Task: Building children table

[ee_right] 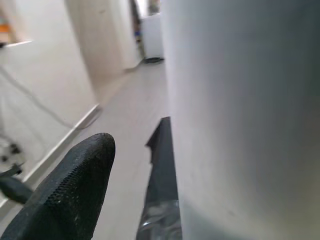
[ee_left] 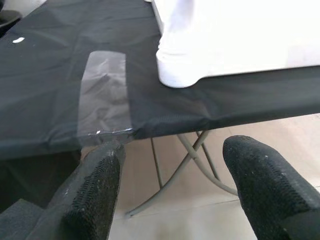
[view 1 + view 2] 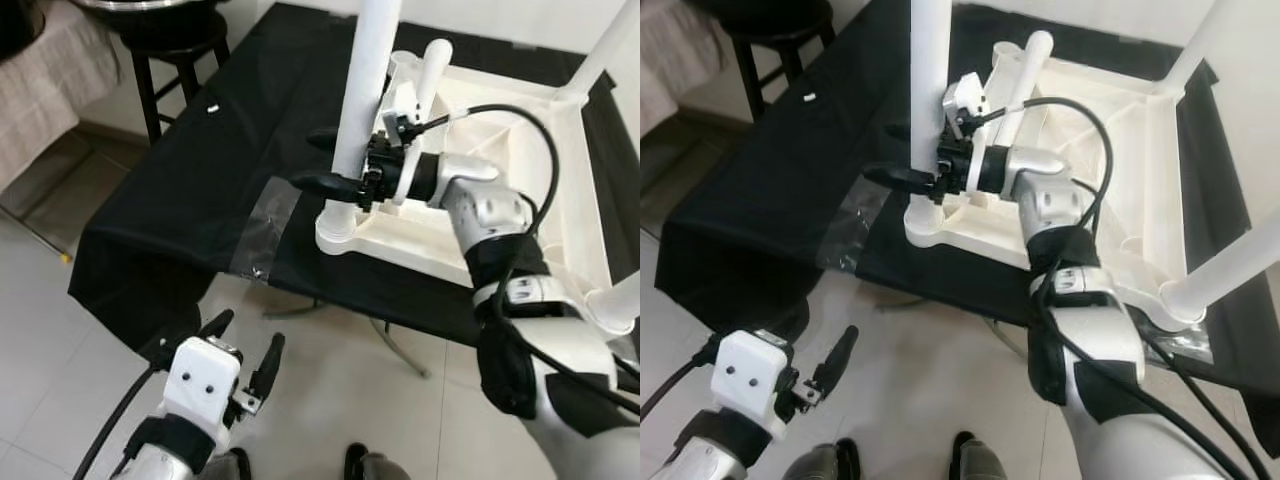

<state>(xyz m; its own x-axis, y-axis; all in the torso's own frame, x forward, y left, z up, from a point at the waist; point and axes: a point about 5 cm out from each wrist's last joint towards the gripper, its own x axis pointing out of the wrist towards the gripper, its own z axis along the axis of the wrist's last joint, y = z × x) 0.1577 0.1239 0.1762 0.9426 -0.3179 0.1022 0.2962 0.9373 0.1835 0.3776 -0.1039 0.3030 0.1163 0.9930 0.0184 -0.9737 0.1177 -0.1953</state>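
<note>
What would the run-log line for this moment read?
phase: leg fitting | right gripper: around upright white leg at corner socket of upturned tabletop | left gripper: open, in front of black-covered table

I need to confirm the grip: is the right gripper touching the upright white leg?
Touching. In the left eye view the right gripper has fingers around the white leg.

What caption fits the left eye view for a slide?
Right pincer is open around a white table leg on the upturned tabletop; left pincer is open.
</note>
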